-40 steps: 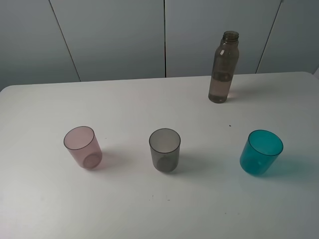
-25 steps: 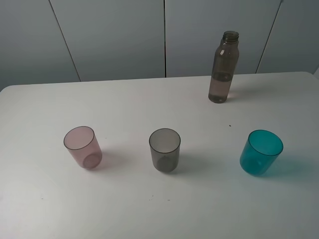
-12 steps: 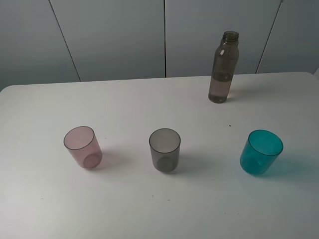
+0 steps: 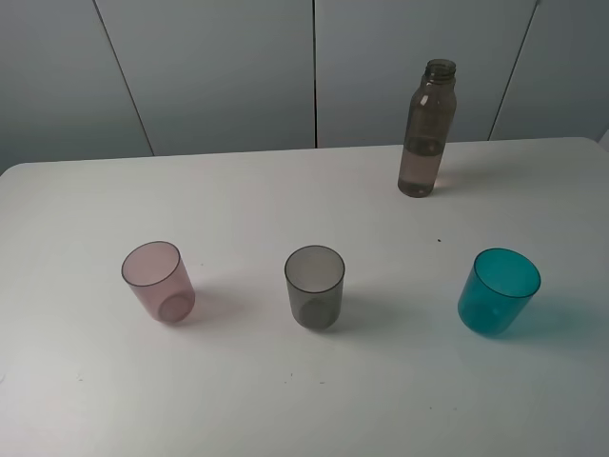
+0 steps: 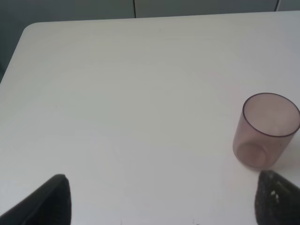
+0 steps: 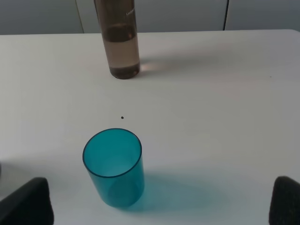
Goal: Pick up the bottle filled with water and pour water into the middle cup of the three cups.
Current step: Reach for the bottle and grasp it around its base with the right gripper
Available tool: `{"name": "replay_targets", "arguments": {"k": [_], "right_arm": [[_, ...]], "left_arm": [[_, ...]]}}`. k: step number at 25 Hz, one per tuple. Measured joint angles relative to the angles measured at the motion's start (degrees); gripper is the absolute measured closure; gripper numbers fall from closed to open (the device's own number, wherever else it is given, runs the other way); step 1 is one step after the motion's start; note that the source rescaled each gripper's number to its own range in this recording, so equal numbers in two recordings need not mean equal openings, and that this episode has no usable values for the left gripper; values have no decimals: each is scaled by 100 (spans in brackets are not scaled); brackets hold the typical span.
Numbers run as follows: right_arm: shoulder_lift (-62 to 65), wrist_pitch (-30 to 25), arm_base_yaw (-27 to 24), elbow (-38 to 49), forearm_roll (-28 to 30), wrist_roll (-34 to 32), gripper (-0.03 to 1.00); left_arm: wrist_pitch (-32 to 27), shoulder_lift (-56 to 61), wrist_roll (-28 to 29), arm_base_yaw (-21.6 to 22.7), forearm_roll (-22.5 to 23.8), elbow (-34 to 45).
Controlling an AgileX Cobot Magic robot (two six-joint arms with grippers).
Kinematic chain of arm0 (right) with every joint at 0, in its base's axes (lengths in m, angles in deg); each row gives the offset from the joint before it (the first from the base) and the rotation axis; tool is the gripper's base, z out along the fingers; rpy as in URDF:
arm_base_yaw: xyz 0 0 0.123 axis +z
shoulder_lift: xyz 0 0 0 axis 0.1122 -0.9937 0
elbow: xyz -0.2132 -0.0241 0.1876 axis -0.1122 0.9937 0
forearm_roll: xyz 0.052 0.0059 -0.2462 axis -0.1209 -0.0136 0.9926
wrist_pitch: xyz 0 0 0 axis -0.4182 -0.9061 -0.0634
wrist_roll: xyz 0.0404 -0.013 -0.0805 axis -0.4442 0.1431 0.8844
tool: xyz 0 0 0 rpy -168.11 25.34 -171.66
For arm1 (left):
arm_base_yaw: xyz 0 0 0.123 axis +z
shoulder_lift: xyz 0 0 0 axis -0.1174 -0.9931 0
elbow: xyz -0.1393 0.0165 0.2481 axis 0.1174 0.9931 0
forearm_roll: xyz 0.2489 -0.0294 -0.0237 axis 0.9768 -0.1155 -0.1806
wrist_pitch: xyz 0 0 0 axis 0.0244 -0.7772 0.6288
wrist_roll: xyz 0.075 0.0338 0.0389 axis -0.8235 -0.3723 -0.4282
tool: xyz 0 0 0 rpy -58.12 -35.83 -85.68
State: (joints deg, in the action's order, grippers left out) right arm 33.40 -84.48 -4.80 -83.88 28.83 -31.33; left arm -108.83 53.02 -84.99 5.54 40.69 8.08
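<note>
Nothing has shifted since the earlier frames. Left end effector (image 5: 164, 204) and right end effector (image 6: 154, 201): fingers wide apart, holding nothing. On the white bench (image 4: 285, 200), one row of upright cups: translucent pink plastic tumbler (image 4: 159, 282), translucent smoky grey plastic tumbler (image 4: 315, 288) in the middle, translucent teal plastic tumbler (image 4: 499, 291). Behind them, near the far edge, the tall slim smoky brown-grey plastic bottle (image 4: 425, 130) stands upright, uncapped, part-filled.
</note>
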Motion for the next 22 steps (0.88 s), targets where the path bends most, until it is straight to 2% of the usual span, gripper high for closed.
{"name": "replay_targets", "arguments": {"k": [8,13,16,22], "right_arm": [[0,0,0,0,-11,0,-3],[0,0,0,-24,-299,-145,-3],[-314,-24,0,-332,-264,-165,-3],[-1756,-27,-9,-1496,110,-192,-3]], "left_arm": [[0,0,0,0,0,0],[0,0,0,0,0,0],[0,0,0,0,0,0],[0,0,-11,0,0,0]]}}
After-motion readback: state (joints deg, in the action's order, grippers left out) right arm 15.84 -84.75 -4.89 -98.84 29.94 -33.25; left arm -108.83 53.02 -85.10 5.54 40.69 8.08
